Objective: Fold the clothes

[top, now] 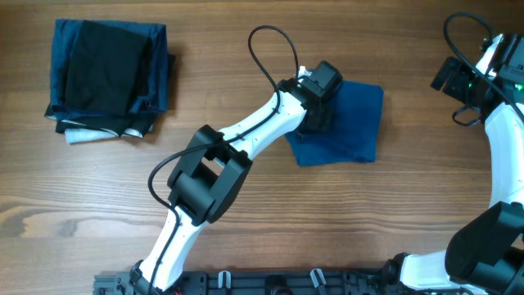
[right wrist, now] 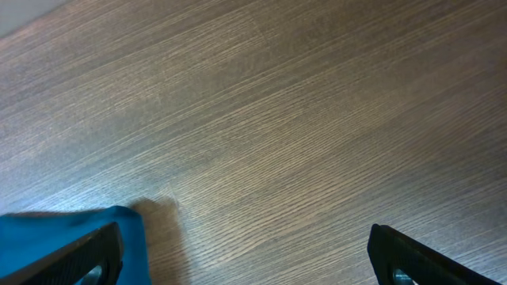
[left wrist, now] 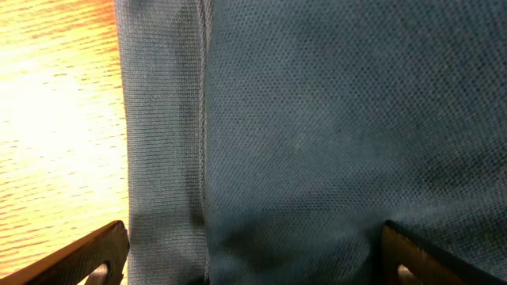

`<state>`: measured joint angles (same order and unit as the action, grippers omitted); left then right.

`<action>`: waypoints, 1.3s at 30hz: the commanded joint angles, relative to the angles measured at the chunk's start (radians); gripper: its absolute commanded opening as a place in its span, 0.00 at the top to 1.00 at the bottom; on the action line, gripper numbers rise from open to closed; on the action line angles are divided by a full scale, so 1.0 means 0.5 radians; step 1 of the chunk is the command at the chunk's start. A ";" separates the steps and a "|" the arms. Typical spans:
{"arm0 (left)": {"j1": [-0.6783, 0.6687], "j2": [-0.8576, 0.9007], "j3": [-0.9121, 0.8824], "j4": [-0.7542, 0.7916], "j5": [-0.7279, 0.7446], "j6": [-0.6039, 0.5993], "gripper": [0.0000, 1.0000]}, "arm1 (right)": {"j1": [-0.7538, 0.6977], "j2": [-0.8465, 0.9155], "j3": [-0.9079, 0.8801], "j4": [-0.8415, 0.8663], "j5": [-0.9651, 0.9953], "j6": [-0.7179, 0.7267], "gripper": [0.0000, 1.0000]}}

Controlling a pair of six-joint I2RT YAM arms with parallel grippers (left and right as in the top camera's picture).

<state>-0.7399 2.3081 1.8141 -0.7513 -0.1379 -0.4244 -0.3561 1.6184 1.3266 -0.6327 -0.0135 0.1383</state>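
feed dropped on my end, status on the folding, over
Left claw open, low over the blue cloth. Right claw open above the table. Folded pile far left, nothing blocking.

The overhead view is lit evenly and rendered sharply; only a soft shadow is cast on the wooden table beneath the left arm. In the left wrist view the wood is blown out to orange-white glare at upper left, while the weave of the blue cloth is kept crisp (darker towards the bottom). The right wrist view is dimmer, a faint shadow laid beside the cloth's corner.
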 commanded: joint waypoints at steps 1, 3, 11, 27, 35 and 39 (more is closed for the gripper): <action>0.079 0.097 -0.125 -0.053 -0.031 0.047 0.00 | 0.006 0.017 0.013 -0.001 0.043 0.038 0.01; 0.110 0.097 -0.160 -0.046 -0.024 0.042 0.00 | 0.006 0.017 0.013 -0.001 0.044 0.037 0.00; 0.177 0.097 -0.244 -0.001 0.292 0.040 0.00 | 0.006 0.017 0.013 -0.001 0.043 0.037 0.01; 0.136 0.097 -0.251 -0.039 0.343 0.040 0.56 | 0.006 0.017 0.013 -0.001 0.043 0.038 0.00; 0.141 0.050 -0.214 0.007 0.341 0.054 0.96 | 0.006 0.017 0.013 -0.001 0.043 0.038 0.00; 0.141 -0.042 -0.138 0.001 0.204 0.056 0.96 | 0.006 0.017 0.013 -0.001 0.043 0.038 0.01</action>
<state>-0.6750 2.2784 1.7554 -0.7181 0.0875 -0.4198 -0.3561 1.6184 1.3266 -0.6327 -0.0132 0.1383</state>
